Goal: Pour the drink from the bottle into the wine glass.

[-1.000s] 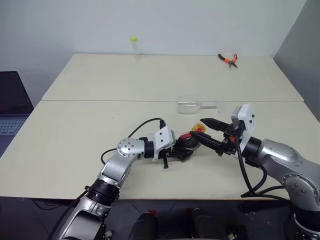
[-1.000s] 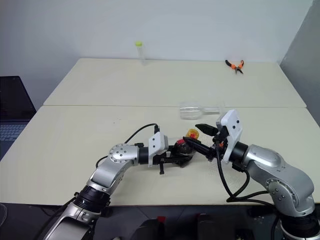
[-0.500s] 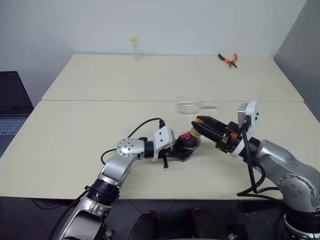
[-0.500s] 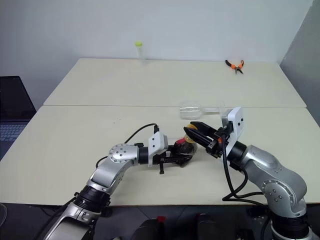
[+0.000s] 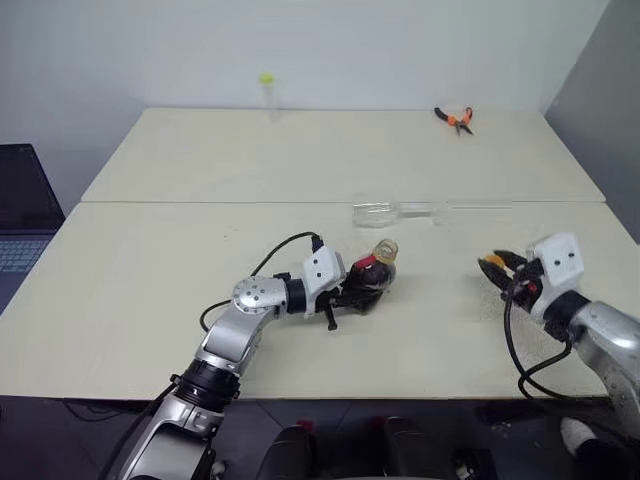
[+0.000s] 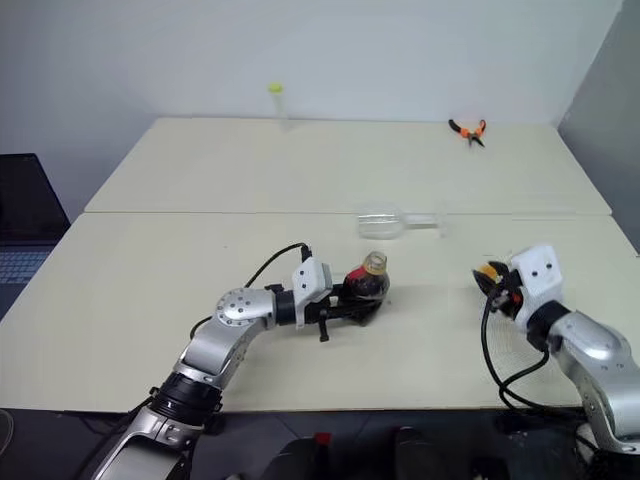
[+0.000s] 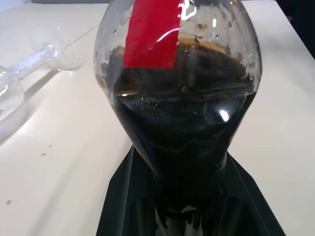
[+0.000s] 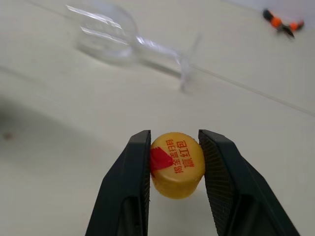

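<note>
- The right gripper [image 8: 173,167] has its jaws clamped on the yellow cap [image 8: 175,163], 1 black finger on each side, with red print on the cap's top facing the wrist camera.
- The left gripper [image 5: 345,290] has its jaws closed tight on the bottle [image 5: 371,279], gripping the lower body; the bottle leans, its open uncapped mouth pointing up and away from the arm.
- The drink [image 7: 184,128] is near-black, with a thin foamy brown line at its top edge, and fills most of the rounded body below the red label [image 7: 152,34].
- The right gripper sits out at the right side of the surface [image 5: 150,260], well apart from the bottle.
- The wine glass [image 5: 395,210] lies on its side beyond the bottle, bowl toward the left, stem and foot toward the right; it is clear and looks empty.
- Step in hand, as I judge it: uncapping is done and the cap is being carried aside.
- The next move calls for putting the cap down and standing the glass upright on its foot, since pouring into a lying bowl would spill; only then can the bottle be tipped over the rim.
- Orange-handled pliers [image 5: 455,118] and a slim tube [image 5: 268,92] stand far back.
</note>
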